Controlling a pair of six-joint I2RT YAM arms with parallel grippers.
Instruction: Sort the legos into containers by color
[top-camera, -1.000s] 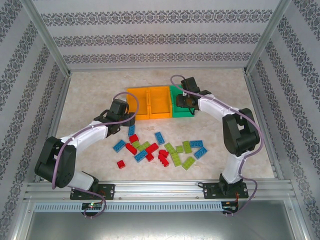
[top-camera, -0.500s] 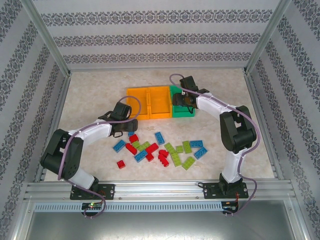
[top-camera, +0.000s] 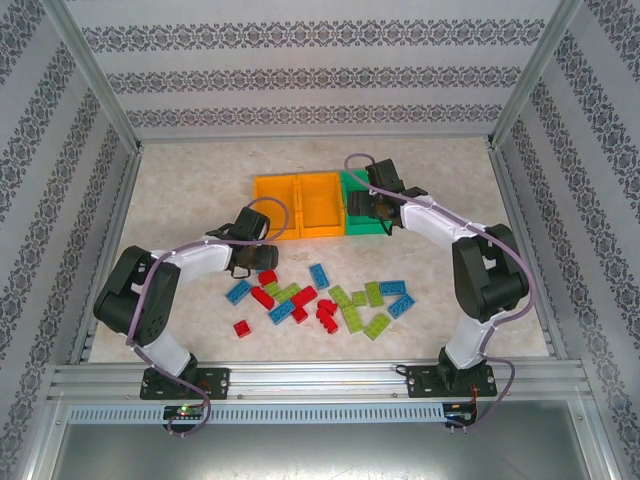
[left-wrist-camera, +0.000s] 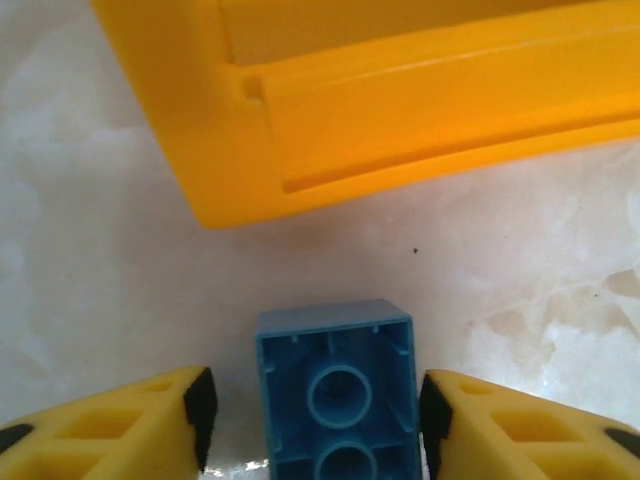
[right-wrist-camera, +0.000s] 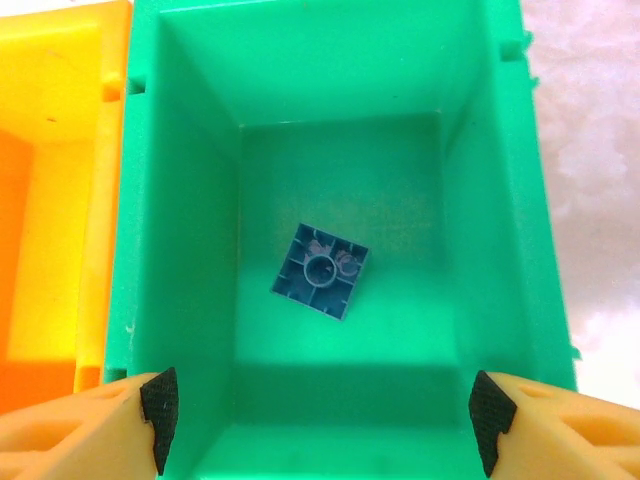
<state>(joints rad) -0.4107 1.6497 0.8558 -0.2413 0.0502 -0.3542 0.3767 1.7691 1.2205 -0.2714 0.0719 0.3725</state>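
Over the pale marbled counter (top-camera: 180, 190), the right tool (right-wrist-camera: 325, 415) had opened wide above the green rectangular plastic bin (right-wrist-camera: 180, 200). A small blue plastic brick (right-wrist-camera: 319, 270) lay upside down on the bin's floor, so one blue was sorted. The left tool (left-wrist-camera: 315, 420) had swung away from the orange plastic bin (left-wrist-camera: 250, 150) to straddle an upturned blue brick (left-wrist-camera: 335, 390), jaws narrowing but not yet clamped. The loose red, blue and lime bricks (top-camera: 330, 305) waited mid-counter.

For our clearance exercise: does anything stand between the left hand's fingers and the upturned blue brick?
Nothing visible does. The blue brick lies hollow side up between the fingers of the left hand, with only bare table in the gap. The orange bin sits beyond it, apart.
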